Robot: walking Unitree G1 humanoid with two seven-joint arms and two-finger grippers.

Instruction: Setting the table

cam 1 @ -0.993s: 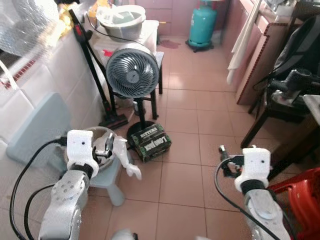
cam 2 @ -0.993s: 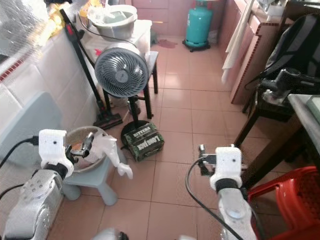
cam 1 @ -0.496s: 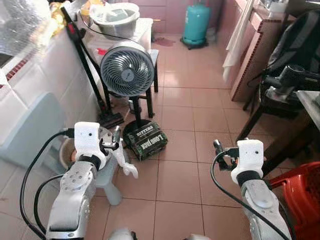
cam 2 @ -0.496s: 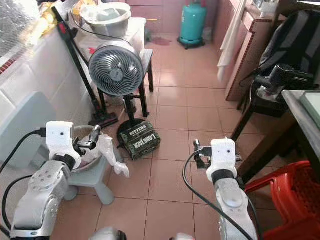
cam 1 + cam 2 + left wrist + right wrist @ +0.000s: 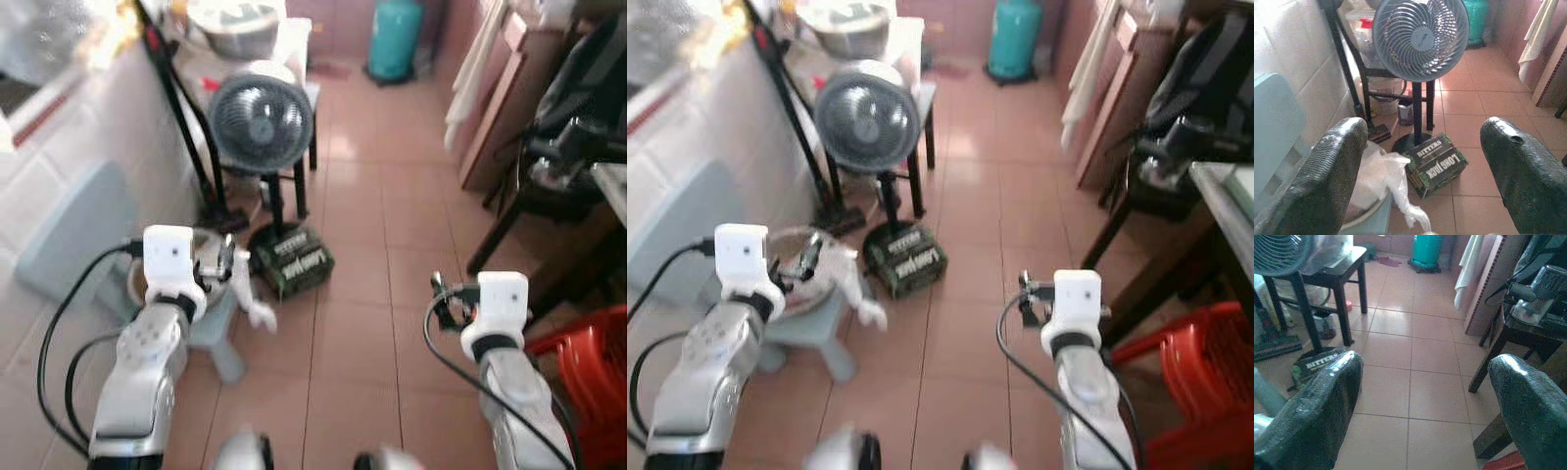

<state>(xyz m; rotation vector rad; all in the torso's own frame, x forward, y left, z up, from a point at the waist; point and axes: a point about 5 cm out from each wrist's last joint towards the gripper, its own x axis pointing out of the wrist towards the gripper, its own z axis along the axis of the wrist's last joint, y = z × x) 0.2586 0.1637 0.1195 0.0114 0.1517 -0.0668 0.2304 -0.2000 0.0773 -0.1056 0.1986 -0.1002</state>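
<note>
Meanwhile our head views have blurred and shifted, so we are walking; left hand [image 5: 1420, 186] and right hand [image 5: 1425, 421] stay spread, empty. No tableware yet; worktop edge [image 5: 1227, 196] at right.

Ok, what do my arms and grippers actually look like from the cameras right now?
Both arms are silver metal with rounded joint housings. A white boxy module sits at each wrist, and looping black cables run along the forearms. The left gripper and right gripper each have two long black fingers with a finely textured, slightly glossy surface.
</note>
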